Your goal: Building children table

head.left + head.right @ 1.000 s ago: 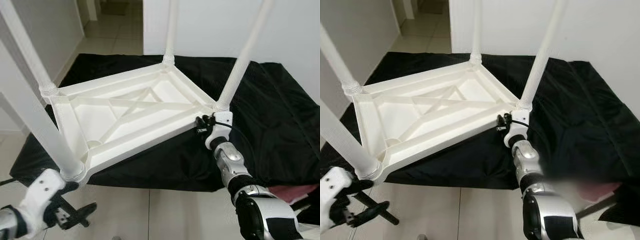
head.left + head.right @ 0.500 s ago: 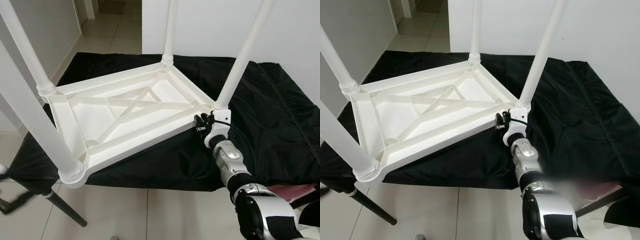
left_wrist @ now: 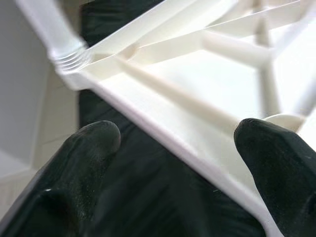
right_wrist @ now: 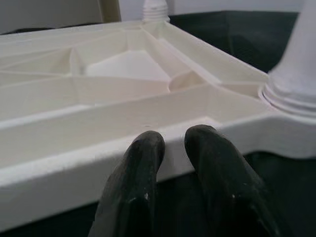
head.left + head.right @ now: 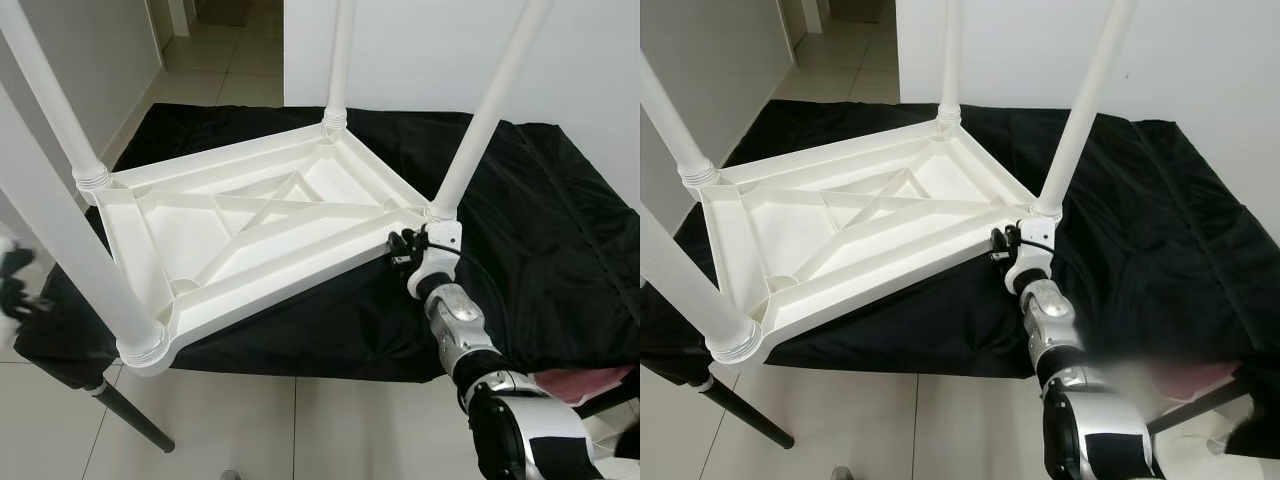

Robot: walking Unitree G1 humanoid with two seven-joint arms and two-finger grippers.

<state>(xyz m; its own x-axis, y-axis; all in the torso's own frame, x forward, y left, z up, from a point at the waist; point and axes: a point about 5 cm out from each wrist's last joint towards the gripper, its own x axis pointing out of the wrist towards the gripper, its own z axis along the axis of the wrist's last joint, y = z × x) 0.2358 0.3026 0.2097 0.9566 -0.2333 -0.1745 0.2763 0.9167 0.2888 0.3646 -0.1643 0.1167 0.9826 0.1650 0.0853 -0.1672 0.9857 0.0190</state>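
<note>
Left eye view: a white plastic children's table [image 5: 260, 235] lies upside down at frame centre on a black cloth [image 5: 540, 230], its four legs [image 5: 490, 110] pointing up. The right gripper [image 5: 402, 247], fingers slightly apart, touches the tabletop edge beside the right-hand leg. The left gripper [image 3: 168, 163], fingers spread, hovers near the table's left edge.

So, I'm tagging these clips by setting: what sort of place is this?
Probably a room in a home: pale tiled floor, plain white walls, and a hallway leading off behind. An upturned white table lies on a black cloth, being put together.
</note>
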